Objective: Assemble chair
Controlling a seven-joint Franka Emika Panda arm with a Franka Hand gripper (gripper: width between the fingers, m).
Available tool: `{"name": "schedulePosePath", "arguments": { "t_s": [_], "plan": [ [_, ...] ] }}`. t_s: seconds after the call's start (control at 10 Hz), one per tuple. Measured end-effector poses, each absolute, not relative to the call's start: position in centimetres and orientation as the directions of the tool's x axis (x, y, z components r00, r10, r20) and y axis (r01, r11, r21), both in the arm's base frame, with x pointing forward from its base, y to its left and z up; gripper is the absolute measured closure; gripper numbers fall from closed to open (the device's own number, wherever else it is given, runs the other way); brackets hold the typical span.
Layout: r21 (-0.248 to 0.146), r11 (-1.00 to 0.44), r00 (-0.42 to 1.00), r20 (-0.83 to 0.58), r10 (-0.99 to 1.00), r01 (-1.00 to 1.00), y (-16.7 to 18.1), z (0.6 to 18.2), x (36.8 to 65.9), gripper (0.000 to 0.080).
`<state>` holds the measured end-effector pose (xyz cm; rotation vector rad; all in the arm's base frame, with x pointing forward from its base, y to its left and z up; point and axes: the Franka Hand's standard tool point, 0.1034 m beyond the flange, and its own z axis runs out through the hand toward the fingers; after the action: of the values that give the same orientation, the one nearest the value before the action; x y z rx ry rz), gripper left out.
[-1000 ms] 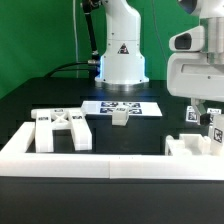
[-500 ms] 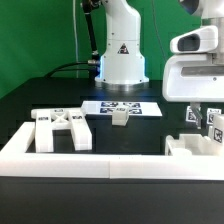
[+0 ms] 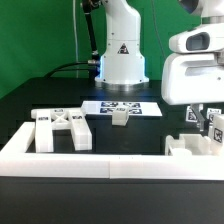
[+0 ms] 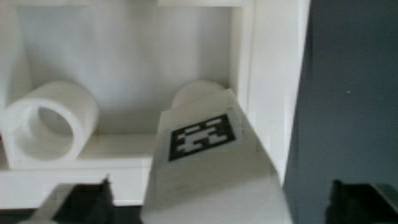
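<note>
While the exterior view takes in the whole desk (image 3: 30, 102), it shows the chair only as loose parts: the X-braced panel (image 3: 62, 128) lies toward that view's left, just behind the long border wall (image 3: 100, 160), a small block (image 3: 120, 117) sits at the near edge of the marker board (image 3: 122, 106), and at that view's right a notched piece (image 3: 183, 146) and a tagged piece (image 3: 214, 128) stand below the pincer (image 3: 203, 114), whose jaws are hard to read there because the wall and the arm's bulk crowd that corner; the robot base (image 3: 122, 50) rises behind the board; the wrist view supplies what is hidden: the pincer (image 4: 222, 198) is spread, its dark fingers (image 4: 80, 200) standing clear on either side of the tagged piece (image 4: 208, 140), with a rounded ring-like part (image 4: 50, 125) just beside it
</note>
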<state>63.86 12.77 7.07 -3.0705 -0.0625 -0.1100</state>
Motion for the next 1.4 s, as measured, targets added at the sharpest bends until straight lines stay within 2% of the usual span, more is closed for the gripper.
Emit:
{"name": "schedulePosePath", "arguments": {
  "t_s": [0.1,0.2,0.3,0.6,0.9,1.0,1.2,1.3,1.4],
  "plan": [
    [-0.067,-0.997,0.997,0.072,0.03,0.035,12.8,7.0,63.9,0.0244],
    [-0.067,-0.997,0.997,0.072,0.03,0.035,12.7,7.0,63.8,0.044],
    [-0.066,-0.997,0.997,0.072,0.029,0.034,12.7,7.0,63.9,0.0511],
    [-0.072,-0.997,0.997,0.069,-0.036,-0.031,12.5,7.0,64.0,0.051],
    [-0.077,-0.95,0.951,0.052,-0.306,-0.302,11.4,7.0,64.1,0.051],
    [-0.067,-0.928,0.928,0.05,-0.37,-0.367,10.8,7.0,64.1,0.0508],
    [-0.067,-0.929,0.929,0.05,-0.366,-0.363,10.8,7.0,64.1,0.0508],
    [-0.068,-0.929,0.929,0.051,-0.366,-0.363,10.8,7.0,64.1,0.0402],
    [-0.07,-0.937,0.936,0.055,-0.346,-0.343,10.7,7.5,64.0,0.0238]
  ]
}}
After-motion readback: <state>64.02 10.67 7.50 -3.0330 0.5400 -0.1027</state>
